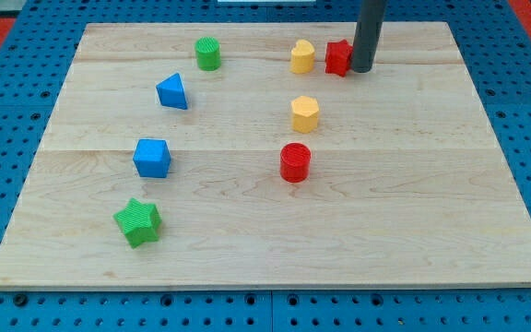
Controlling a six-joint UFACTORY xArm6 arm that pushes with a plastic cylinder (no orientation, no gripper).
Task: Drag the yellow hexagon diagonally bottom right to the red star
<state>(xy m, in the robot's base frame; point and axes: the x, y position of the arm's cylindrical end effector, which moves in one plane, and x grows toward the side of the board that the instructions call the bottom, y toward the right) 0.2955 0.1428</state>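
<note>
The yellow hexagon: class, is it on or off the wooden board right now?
On. The yellow hexagon sits flat on the wooden board, well inside its edges, above the red cylinder.

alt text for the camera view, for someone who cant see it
My tip sits at the view's top, touching the right side of a red star, with a yellow heart just left of it. Below them on the wooden board are a yellow hexagon and a red cylinder.

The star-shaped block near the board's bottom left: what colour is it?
Green. The star-shaped block shows clearly in the camera view, the only view given.
</note>
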